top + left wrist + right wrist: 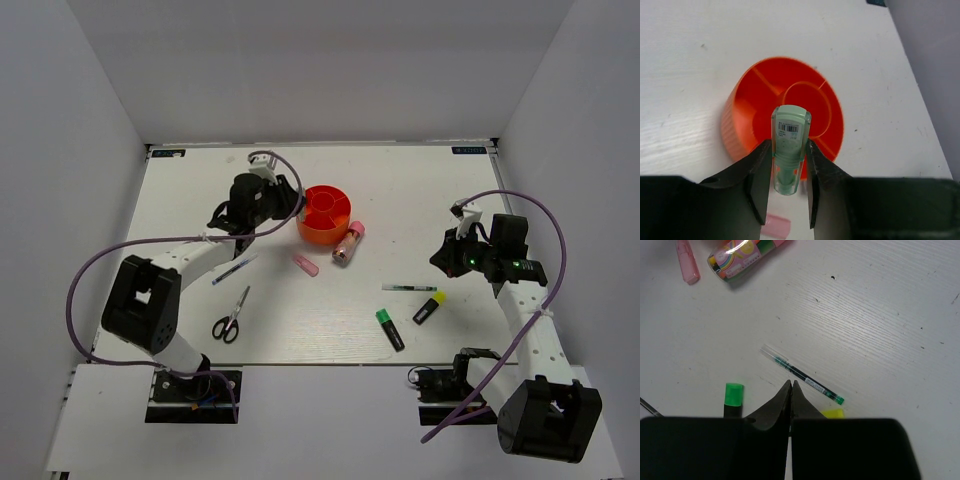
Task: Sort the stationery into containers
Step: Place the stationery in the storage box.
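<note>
The left jaws grip a mint-green plastic eraser stick (788, 132), its long axis running along the fingers. Its tip seems to hang over the near compartment of the round orange divided tub (735, 120). The right jaws are shut and empty above the thin clear pen (800, 374).

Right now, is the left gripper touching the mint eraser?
Touching. The left wrist view shows both fingers of the left gripper pressed against the sides of the mint eraser.

Two highlighters (390, 328) (428, 308), erasers (305, 264) (789, 145), pens (408, 288) (235, 268); one scissors (232, 318), tube (349, 243), tub (315, 236).
</note>
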`<state>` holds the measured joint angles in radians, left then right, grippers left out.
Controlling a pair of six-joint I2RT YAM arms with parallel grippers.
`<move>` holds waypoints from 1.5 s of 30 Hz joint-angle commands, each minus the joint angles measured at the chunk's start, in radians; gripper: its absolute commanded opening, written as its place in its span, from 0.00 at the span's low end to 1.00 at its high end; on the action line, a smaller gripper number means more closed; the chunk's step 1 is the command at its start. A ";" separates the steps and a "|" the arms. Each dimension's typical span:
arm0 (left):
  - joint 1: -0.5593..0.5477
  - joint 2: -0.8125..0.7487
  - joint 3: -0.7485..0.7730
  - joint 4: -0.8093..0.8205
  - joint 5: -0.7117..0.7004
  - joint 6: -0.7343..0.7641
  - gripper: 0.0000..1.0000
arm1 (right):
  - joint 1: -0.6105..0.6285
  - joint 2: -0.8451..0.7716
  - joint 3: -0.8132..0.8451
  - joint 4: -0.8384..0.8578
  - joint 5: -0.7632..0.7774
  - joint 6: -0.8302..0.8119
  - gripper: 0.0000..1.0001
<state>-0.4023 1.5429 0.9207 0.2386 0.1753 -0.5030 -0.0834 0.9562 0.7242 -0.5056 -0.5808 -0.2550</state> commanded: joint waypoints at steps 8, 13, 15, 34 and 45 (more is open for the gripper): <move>-0.033 0.120 0.245 -0.007 -0.068 0.173 0.00 | -0.001 -0.002 0.020 0.016 -0.025 -0.015 0.00; -0.058 0.183 0.282 -0.002 -0.105 0.247 0.00 | -0.001 0.001 0.020 0.016 -0.022 -0.016 0.00; -0.058 0.194 0.293 -0.002 -0.112 0.257 0.00 | -0.001 0.006 0.020 0.015 -0.021 -0.015 0.00; -0.076 0.252 0.280 -0.012 -0.201 0.276 0.28 | -0.003 0.010 0.023 0.012 -0.010 -0.020 0.03; -0.079 0.235 0.302 -0.067 -0.211 0.274 0.59 | -0.004 0.006 0.024 0.007 -0.008 -0.018 0.04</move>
<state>-0.4767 1.8107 1.1904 0.1936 -0.0208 -0.2287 -0.0841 0.9642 0.7242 -0.5060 -0.5823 -0.2661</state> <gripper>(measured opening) 0.583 0.038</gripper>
